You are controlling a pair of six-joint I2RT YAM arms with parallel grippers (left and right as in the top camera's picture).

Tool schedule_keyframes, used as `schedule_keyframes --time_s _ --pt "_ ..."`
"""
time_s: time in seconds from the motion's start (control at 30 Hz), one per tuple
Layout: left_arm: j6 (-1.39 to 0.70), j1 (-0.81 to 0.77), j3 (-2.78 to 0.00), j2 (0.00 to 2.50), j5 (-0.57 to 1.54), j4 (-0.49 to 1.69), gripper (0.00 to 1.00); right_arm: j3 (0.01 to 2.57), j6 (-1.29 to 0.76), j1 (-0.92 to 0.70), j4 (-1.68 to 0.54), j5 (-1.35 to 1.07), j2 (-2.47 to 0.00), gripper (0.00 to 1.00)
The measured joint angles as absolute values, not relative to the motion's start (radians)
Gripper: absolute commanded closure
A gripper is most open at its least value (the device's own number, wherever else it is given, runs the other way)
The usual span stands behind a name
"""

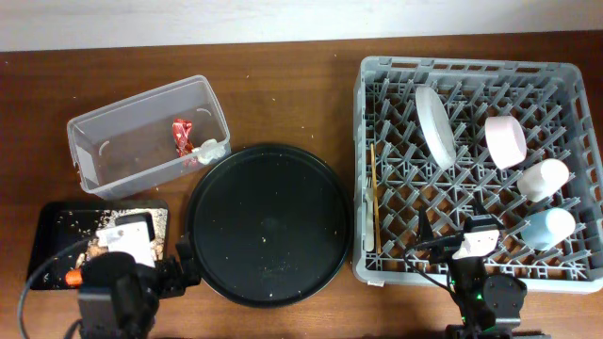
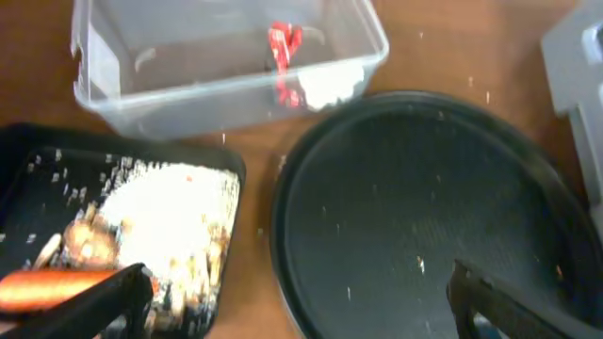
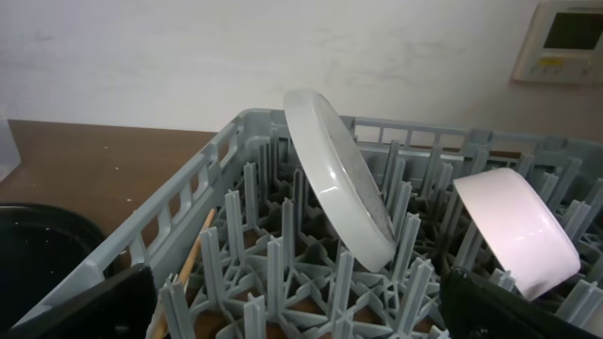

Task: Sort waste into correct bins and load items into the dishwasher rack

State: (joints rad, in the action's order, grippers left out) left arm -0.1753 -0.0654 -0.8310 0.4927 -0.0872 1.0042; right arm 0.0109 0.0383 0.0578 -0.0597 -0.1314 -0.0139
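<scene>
The clear tub (image 1: 94,127) holds the red wrapper (image 1: 181,136) and the crumpled white paper (image 1: 212,151); both also show in the left wrist view (image 2: 281,47) (image 2: 330,87). The shallow black tray (image 1: 47,226) holds beige food scraps (image 2: 160,207), a brown lump (image 2: 85,240) and the orange carrot (image 1: 73,278). The grey rack (image 1: 377,75) holds the white plate (image 1: 435,127), pink bowl (image 1: 505,141), white cup (image 1: 545,179), light-blue cup (image 1: 548,227) and wooden stick (image 1: 374,198). The fork is visible at the rack's left edge. My left gripper (image 2: 301,311) is open and empty between the black tray and the round tray. My right gripper (image 3: 301,311) is open and empty over the rack's front.
The big round black tray (image 1: 267,221) lies between the bins and the rack, with a few crumbs on it. Crumbs dot the brown table (image 1: 283,85). A white wall stands behind the rack in the right wrist view.
</scene>
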Motion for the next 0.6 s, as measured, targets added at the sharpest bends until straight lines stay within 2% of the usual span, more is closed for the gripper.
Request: schedule_keyframes --time_s 0.4,0.6 --pt "-0.174 -0.062 -0.233 0.123 -0.087 0.305 0.01 0.011 0.039 0.058 -0.060 -0.130 -0.014 0.02" --pt "-0.071 -0.058 -0.050 0.016 -0.066 -0.050 0.01 0.011 0.038 0.058 -0.060 -0.128 -0.014 0.02"
